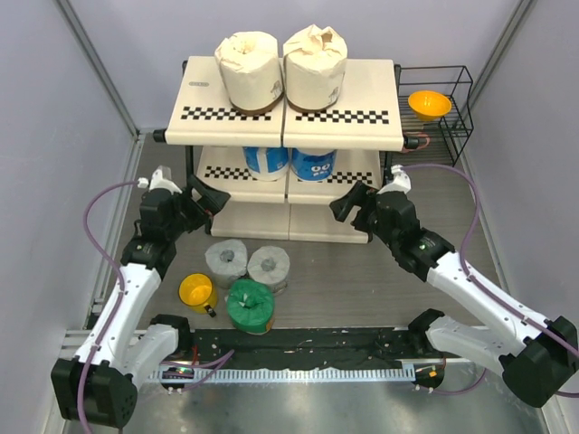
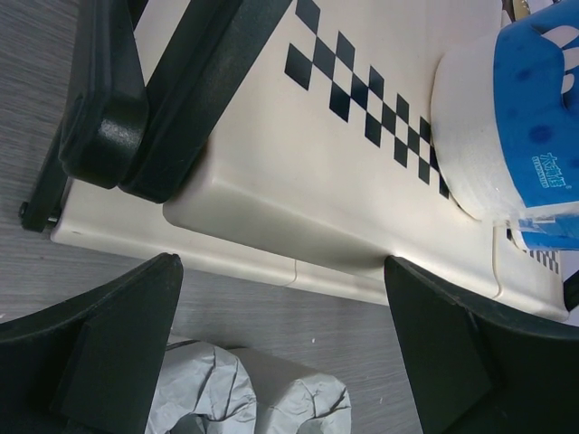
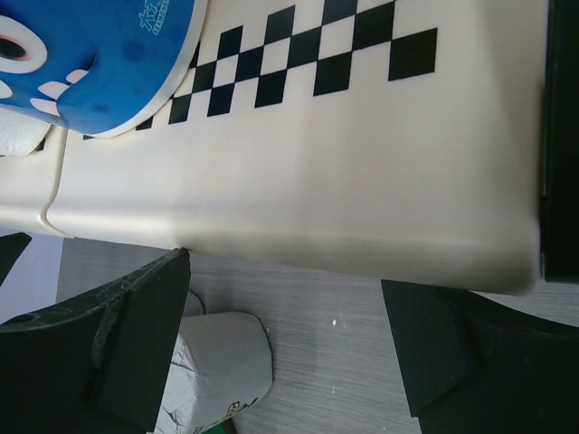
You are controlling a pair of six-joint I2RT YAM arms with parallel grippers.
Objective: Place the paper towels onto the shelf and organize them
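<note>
The shelf (image 1: 362, 113) stands at the back. Two cream rolls (image 1: 249, 70) (image 1: 315, 63) stand on its top board. Two blue-and-white rolls (image 1: 265, 161) (image 1: 313, 164) stand on the middle tier. Two grey rolls (image 1: 226, 262) (image 1: 270, 267) and a green roll (image 1: 250, 305) stand on the table in front. My left gripper (image 1: 210, 199) is open and empty by the shelf's left front. My right gripper (image 1: 348, 203) is open and empty by its right front. The left wrist view shows the shelf board (image 2: 298, 181), a blue-and-white roll (image 2: 516, 127) and a grey roll (image 2: 244, 398). The right wrist view shows the board (image 3: 362, 181) and a grey roll (image 3: 217, 371).
A small yellow mug (image 1: 196, 291) stands left of the green roll. A black wire rack (image 1: 457, 127) with an orange bowl (image 1: 429, 104) stands right of the shelf. Grey walls close in both sides. A black rail (image 1: 298, 344) runs along the near edge.
</note>
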